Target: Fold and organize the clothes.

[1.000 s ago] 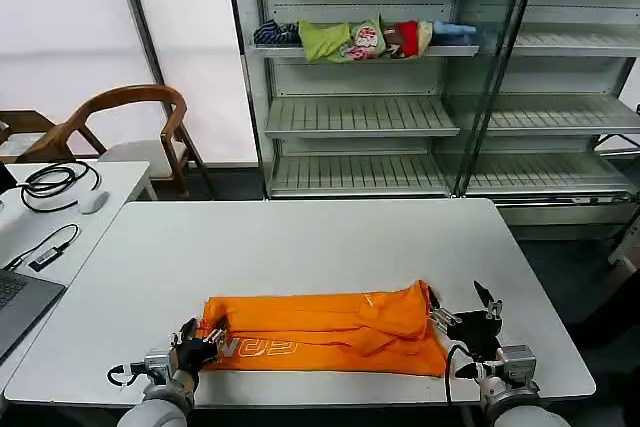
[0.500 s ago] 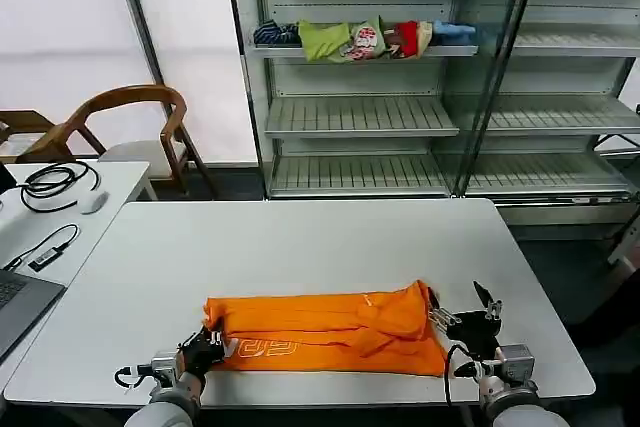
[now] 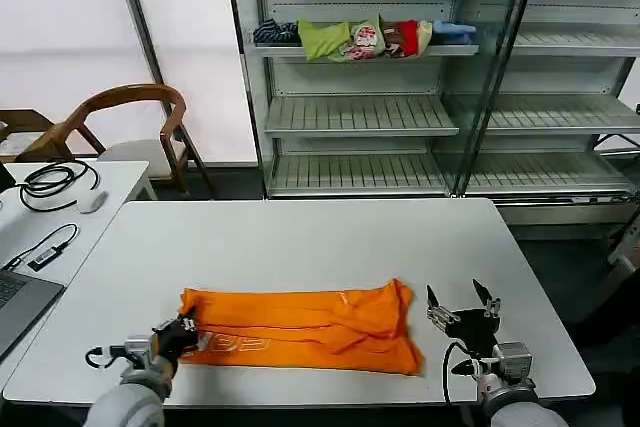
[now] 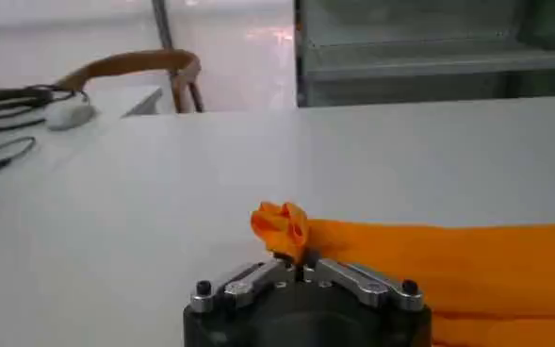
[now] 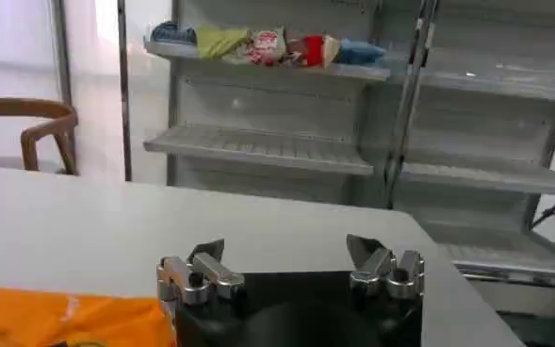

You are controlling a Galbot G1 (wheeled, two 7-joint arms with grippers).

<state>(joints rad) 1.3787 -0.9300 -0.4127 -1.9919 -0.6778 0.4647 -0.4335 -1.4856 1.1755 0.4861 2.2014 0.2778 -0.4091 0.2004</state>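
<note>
The orange T-shirt (image 3: 300, 325) lies folded into a long band across the near part of the white table (image 3: 300, 247), its white lettering facing up near its left end. My left gripper (image 3: 183, 332) is shut on that left end, and a bunched tip of orange cloth (image 4: 282, 226) rises from between its jaws. The right gripper (image 3: 460, 300) stands open just beyond the shirt's right end, clear of the fabric, nothing between its fingers (image 5: 206, 253). The shirt's right end (image 5: 65, 319) lies beside that gripper.
A side desk (image 3: 60, 209) at the left holds cables, a mouse and a laptop corner. A wooden chair (image 3: 135, 122) stands behind it. Metal shelving (image 3: 400, 117) beyond the table carries a pile of coloured garments (image 3: 365, 39) on an upper shelf.
My left gripper has pulled the shirt leftward along the table; its right end has slid away from the right gripper, which stayed put and open.
</note>
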